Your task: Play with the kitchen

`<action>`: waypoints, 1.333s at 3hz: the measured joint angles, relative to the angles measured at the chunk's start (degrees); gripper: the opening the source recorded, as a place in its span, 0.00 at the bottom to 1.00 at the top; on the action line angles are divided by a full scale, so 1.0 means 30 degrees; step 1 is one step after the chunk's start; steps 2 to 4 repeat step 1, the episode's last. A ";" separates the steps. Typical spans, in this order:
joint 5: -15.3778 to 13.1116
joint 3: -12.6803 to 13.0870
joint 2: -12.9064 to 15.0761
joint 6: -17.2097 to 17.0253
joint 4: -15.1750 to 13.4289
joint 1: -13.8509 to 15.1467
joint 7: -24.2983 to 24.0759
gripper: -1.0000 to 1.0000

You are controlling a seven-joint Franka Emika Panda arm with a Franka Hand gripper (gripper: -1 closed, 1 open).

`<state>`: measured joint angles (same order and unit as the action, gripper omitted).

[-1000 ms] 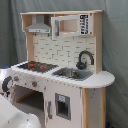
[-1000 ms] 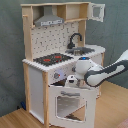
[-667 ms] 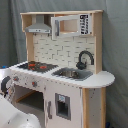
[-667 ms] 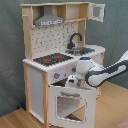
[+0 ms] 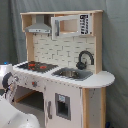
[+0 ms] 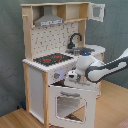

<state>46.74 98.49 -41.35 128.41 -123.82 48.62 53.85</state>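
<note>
The tall white and light-wood toy kitchen stands upright on the wooden floor against a grey backdrop, its black stovetop with red rings on the counter and the black curved faucet over the sink behind.

In the second exterior view the white-and-black robot arm reaches in from 3 o'clock. Its claw hangs just in front of the knob panel, behind the top edge of the windowed oven door, which tilts outward, partly open. I cannot tell whether the claw is released or clenched.

The door's top edge lies at about 6 o'clock from the claw, very near, its long axis running side to side. Open room lies in front of the door toward the floor; the counter lip crowds the claw from 12 o'clock.
</note>
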 joint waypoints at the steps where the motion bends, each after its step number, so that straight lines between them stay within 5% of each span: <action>1: -0.0013 -0.0072 -0.0010 -0.0029 -0.0002 -0.0070 -0.0021 1.00; 4: -0.0013 -0.0072 -0.0010 -0.0029 -0.0002 -0.0070 -0.0021 1.00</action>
